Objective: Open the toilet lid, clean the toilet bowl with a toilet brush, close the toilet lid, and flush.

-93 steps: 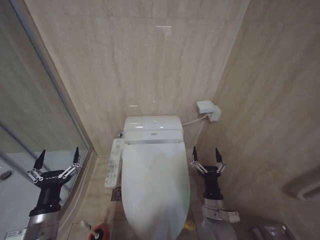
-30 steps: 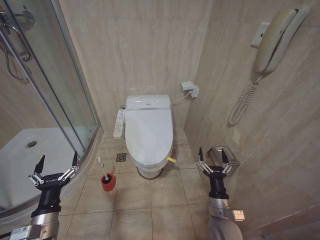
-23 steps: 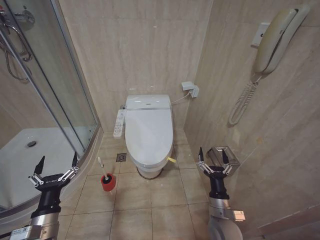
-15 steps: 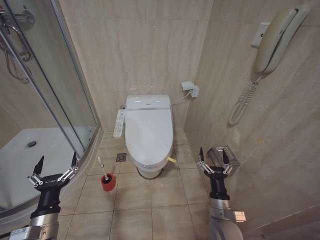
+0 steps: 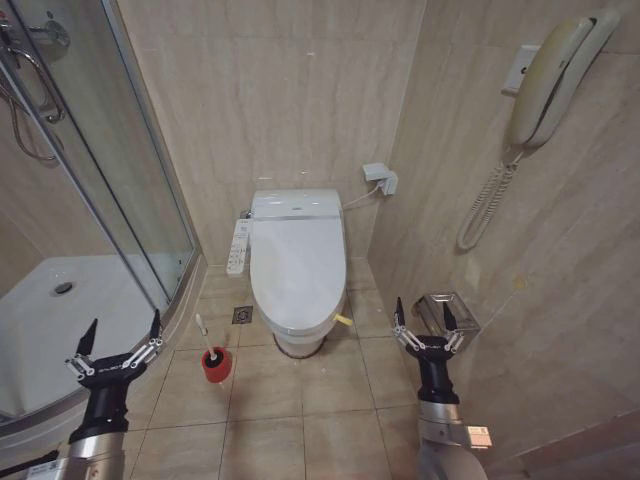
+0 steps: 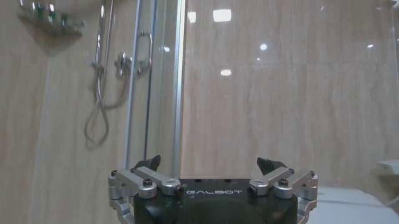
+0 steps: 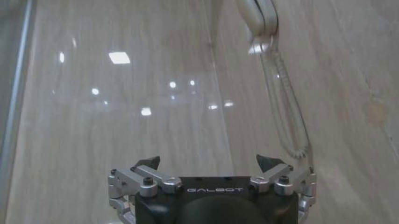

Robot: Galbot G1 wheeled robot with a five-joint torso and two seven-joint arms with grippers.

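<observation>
The toilet lid (image 5: 298,262) lies shut over the toilet bowl (image 5: 301,338), which stands against the far wall in the head view. A yellow strap (image 5: 343,320) hangs at the lid's front right rim. The toilet brush (image 5: 204,338) stands in its red holder cup (image 5: 215,364) on the floor to the left of the bowl. My left gripper (image 5: 122,326) is raised low on the left, open and holding nothing, well short of the brush. My right gripper (image 5: 421,311) is raised low on the right, also open with nothing in it. Both wrist views show open fingers, the left gripper (image 6: 209,163) and the right gripper (image 7: 209,161), facing the walls.
A glass shower enclosure (image 5: 120,190) with a white shower tray (image 5: 60,320) fills the left side. A wall phone (image 5: 545,80) and a metal paper holder (image 5: 452,312) are on the right wall. A control panel (image 5: 238,247) sits beside the toilet, a floor drain (image 5: 243,315) below it.
Three seconds ago the toilet was close under the camera; now the view stands farther back. Over the last second my left gripper shifted slightly right and down; the right barely moved.
</observation>
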